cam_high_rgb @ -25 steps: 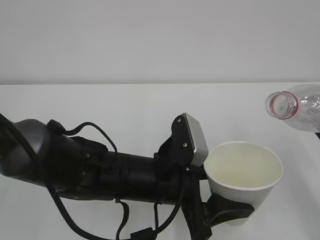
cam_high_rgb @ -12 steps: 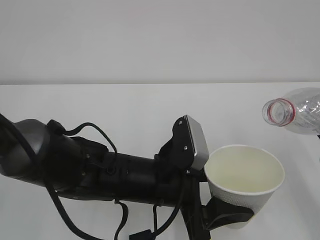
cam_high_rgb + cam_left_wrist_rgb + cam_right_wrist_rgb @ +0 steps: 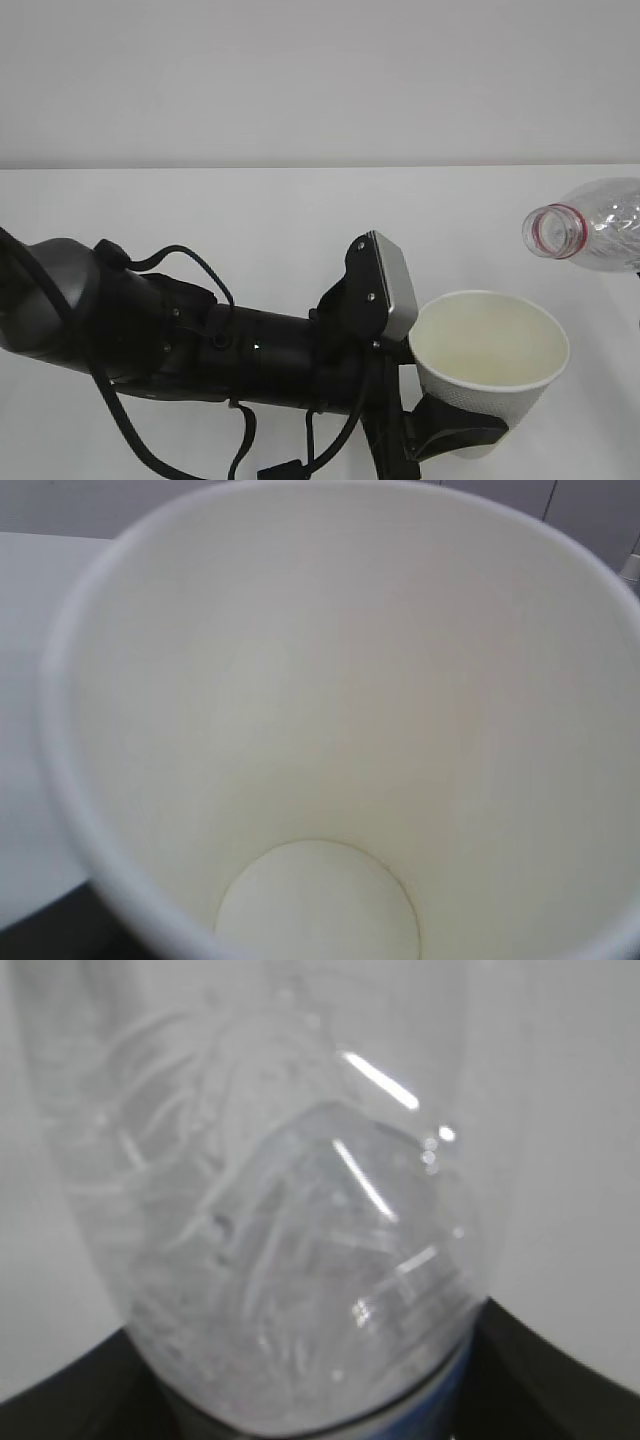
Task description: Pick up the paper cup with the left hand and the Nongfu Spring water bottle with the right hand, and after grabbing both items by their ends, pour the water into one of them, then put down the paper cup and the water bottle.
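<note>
Exterior view: white table [image 3: 250,210], grey wall [image 3: 300,80]; jaws grip paper cup [image 3: 487,370], bottle [image 3: 590,225].

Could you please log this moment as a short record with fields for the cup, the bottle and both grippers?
paper cup: upright, clamped low on its wall, inside looks dry
left gripper: shut on the paper cup
water bottle: tipped, uncapped mouth facing left, above and right of the cup rim
right gripper: holds the bottle's lower end, jaws barely in view
water: no stream visible
table: white
</note>
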`<state>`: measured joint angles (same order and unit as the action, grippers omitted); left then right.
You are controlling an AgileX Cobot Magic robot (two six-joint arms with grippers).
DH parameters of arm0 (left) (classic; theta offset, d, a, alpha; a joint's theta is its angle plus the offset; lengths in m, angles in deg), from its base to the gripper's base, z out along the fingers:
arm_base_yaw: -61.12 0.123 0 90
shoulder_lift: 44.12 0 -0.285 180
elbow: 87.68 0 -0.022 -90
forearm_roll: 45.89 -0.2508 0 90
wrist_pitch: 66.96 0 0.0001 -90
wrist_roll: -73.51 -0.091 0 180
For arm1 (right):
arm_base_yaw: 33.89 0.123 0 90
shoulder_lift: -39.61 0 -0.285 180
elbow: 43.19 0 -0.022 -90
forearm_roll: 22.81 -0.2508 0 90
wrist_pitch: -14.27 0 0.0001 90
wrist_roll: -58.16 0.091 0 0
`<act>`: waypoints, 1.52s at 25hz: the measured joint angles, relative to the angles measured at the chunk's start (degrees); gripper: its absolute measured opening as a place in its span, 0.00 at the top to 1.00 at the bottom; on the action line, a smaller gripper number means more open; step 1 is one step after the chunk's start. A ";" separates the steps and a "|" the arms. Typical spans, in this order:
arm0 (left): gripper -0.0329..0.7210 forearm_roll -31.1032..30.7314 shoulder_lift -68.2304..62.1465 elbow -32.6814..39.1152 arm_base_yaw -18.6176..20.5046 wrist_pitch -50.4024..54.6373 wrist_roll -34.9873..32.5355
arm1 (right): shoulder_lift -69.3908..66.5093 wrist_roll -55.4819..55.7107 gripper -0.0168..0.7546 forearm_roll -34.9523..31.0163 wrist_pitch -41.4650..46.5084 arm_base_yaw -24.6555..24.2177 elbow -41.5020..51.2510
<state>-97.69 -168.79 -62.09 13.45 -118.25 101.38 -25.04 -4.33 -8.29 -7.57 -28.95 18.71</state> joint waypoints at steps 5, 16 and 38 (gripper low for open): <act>0.28 -0.09 0.00 0.00 0.00 0.00 0.00 | 0.00 -1.20 0.34 0.00 0.00 0.00 0.00; 0.28 -0.09 0.00 0.00 0.00 0.24 0.00 | 0.00 -2.70 0.34 0.00 -0.09 0.00 0.00; 0.28 -0.13 0.00 0.00 0.00 0.71 0.00 | 0.00 -5.45 0.34 -0.09 -1.06 0.00 0.00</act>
<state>-97.82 -168.79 -62.09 13.45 -117.54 101.38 -25.04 -9.78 -8.38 -8.63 -28.95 18.71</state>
